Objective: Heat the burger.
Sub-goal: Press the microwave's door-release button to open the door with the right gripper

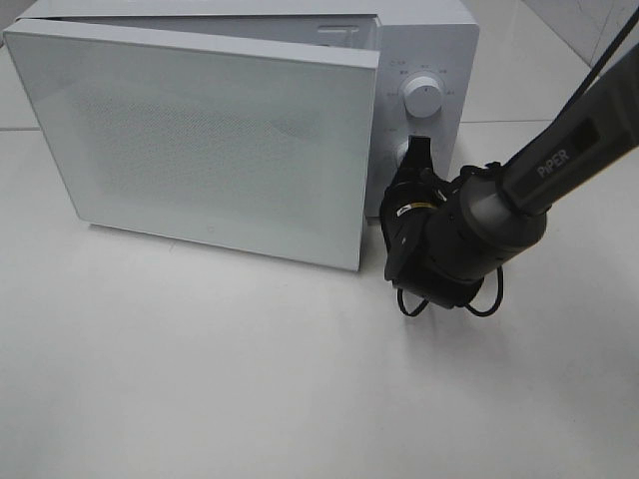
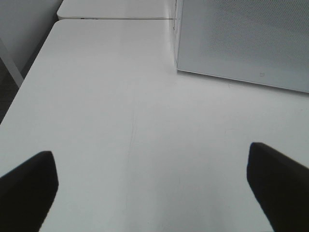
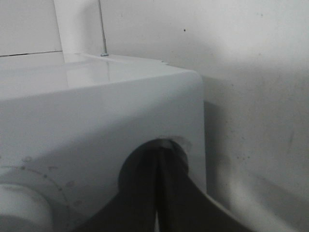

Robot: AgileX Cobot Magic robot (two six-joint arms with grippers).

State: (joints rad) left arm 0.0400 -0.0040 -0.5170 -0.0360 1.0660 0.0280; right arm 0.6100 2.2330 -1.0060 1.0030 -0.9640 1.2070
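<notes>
The burger is out of view in every frame. The white microwave (image 1: 424, 25) stands at the back, and its door (image 1: 200, 140) hangs slightly ajar, its right edge out from the body. My right gripper (image 1: 416, 152) is shut, with its tips pressed together against the lower knob (image 3: 175, 142) of the control panel. That knob is mostly hidden behind the fingers (image 3: 140, 193). The upper knob (image 1: 422, 98) is free. My left gripper (image 2: 154, 193) is open and empty, low over the bare white table (image 2: 120, 121), and it does not show in the exterior high view.
The microwave door (image 2: 241, 38) stands ahead of my left gripper. The table's left edge (image 2: 29, 77) drops off to a darker floor. A black cable (image 1: 484, 299) loops under my right wrist. The white tabletop (image 1: 250, 379) spreads in front of the microwave.
</notes>
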